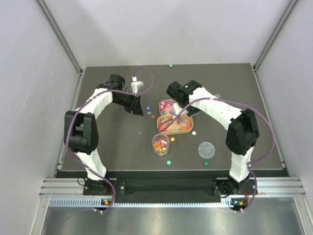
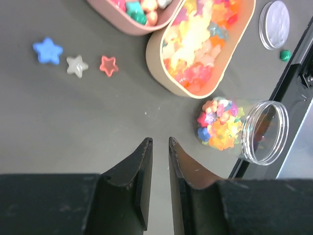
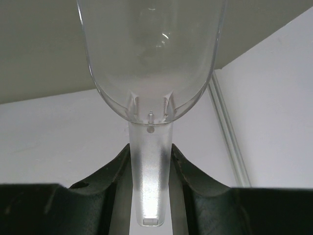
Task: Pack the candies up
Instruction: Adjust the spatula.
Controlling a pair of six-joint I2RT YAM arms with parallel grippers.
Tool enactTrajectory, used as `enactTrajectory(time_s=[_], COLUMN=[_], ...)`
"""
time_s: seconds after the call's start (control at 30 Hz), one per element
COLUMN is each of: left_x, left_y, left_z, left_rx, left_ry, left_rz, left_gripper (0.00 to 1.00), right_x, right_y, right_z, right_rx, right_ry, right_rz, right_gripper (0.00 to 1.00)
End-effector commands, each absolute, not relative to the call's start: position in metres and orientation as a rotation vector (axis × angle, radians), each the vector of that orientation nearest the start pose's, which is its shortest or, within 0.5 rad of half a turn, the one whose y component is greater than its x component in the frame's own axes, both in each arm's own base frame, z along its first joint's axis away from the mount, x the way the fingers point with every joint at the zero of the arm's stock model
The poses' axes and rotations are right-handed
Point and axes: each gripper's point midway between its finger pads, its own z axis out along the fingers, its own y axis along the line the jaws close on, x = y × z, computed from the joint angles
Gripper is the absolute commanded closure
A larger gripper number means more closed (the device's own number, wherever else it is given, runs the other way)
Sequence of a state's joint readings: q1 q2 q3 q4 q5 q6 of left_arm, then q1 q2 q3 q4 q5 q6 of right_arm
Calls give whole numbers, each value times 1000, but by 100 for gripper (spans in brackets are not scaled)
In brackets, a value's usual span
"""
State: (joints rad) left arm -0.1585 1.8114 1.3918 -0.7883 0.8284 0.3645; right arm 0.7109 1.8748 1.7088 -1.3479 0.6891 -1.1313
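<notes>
**A:** Clear plastic in the right hand (image 3: 149, 152): is that a scoop?

**B:** Yes. The jaws are clamped on the handle of a clear scoop (image 3: 151, 58). Its bowl is empty and points down toward the dark surface.

**A:** And the left hand (image 2: 159, 143)?

**B:** It hangs over the dark surface (image 2: 73, 122), left of the trays. Its jaws are only a slit apart, with nothing between them.

**A:** Where are the candies?

**B:** Most of the candies (image 2: 195, 44) fill a tan oval tray (image 2: 157, 73) near the middle of the surface. More lie in a pink tray (image 2: 128, 25) just beside it on the far side. A clear round jar (image 1: 161, 145) stands upright on the near side of the tan tray, uncapped, with a mixed heap of them in the bottom.

**A:** And its lid?

**B:** The lid (image 1: 206, 149) lies flat to the right of the jar, apart from it.

**A:** Any strays?

**B:** A blue star (image 2: 48, 50), a pale star (image 2: 77, 65) and a red star (image 2: 108, 65) lie in a row on the surface left of the pink tray. A green star (image 1: 171, 65) sits alone at the far edge. A few more are scattered around the jar and the lid.
</notes>
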Motion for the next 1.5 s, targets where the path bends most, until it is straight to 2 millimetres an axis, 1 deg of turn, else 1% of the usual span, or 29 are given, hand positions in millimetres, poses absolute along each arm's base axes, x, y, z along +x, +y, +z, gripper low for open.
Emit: enactTrajectory(time_s=[0.0,0.1,0.13,0.17,0.2,0.27,0.3,0.33,0.37,0.4,0.43,0.47,0.5,0.53,0.57,0.6,0.63,0.67,0.73,0.77,0.83,0.87,0.9,0.93,1.1,1.27,1.37,1.4,1.47], left_x=[357,360,362,363,365,369,370,375,373,376,382,381,385,390,392,396,397,397,397,396,395,396,396,396,399,396,394,394,393], left_y=[-181,-183,-184,-185,-186,-195,-200,-205,-211,-214,-219,-223,-225,-226,-227,-228,-228,-229,-232,-233,-234,-234,-234,-234,-234,-238,-239,-239,-238], left_z=[138,139,140,143,146,170,181,198,211,217,230,239,237,246,246,244,242,241,236,235,226,223,219,213,202,200,202,203,205], left_rx=[848,850,850,846,838,837,836,843,831,817,816,785,758,746,702,694,692,653,637,621,602,599,597,592,596,610,611,613,612], left_ry=[2330,2323,2316,2308,2297,2221,2191,2142,2110,2100,2068,2067,2084,2075,2103,2101,2103,2127,2130,2137,2156,2163,2170,2184,2198,2201,2202,2200,2201], left_rz=[-1046,-1055,-1058,-1062,-1065,-1125,-1159,-1183,-1252,-1277,-1288,-1344,-1372,-1382,-1402,-1402,-1401,-1422,-1467,-1493,-1517,-1513,-1511,-1506,-1497,-1510,-1515,-1509,-1496], left_gripper=[77,80,84,85,85,78,74,63,59,57,56,54,54,53,52,52,52,51,50,50,49,49,49,49,51,54,55,56,56], right_x=[340,339,340,341,346,351,358,357,359,362,360,359,357,355,353,349,348,347,344,343,342,342,342,341,340,346,349,351,350], right_y=[95,92,94,96,101,112,123,133,141,149,159,166,173,184,189,191,198,203,210,212,218,220,223,227,235,238,242,242,242], right_z=[207,204,204,204,211,211,222,217,219,227,224,224,227,227,227,229,229,230,232,233,235,237,243,244,251,250,246,242,238], right_rx=[-2544,-2591,-2593,-2589,-2543,-2503,-2431,-2417,-2385,-2311,-2293,-2273,-2239,-2206,-2187,-2166,-2145,-2130,-2107,-2101,-2074,-2061,-2039,-2034,-2015,-2003,-1995,-2002,-2012], right_ry=[1855,1826,1825,1826,1829,1850,1850,1862,1868,1881,1887,1886,1890,1878,1874,1874,1861,1848,1831,1828,1827,1822,1803,1794,1762,1770,1778,1788,1805], right_rz=[-1250,-1291,-1281,-1268,-1251,-1146,-1089,-981,-930,-884,-781,-727,-675,-591,-556,-529,-487,-462,-418,-408,-375,-357,-346,-324,-315,-327,-327,-330,-330], right_gripper=[100,100,100,100,100,100,100,100,100,100,100,100,100,100,100,100,100,100,100,100,100,100,100,100,100,100,100,100,100])
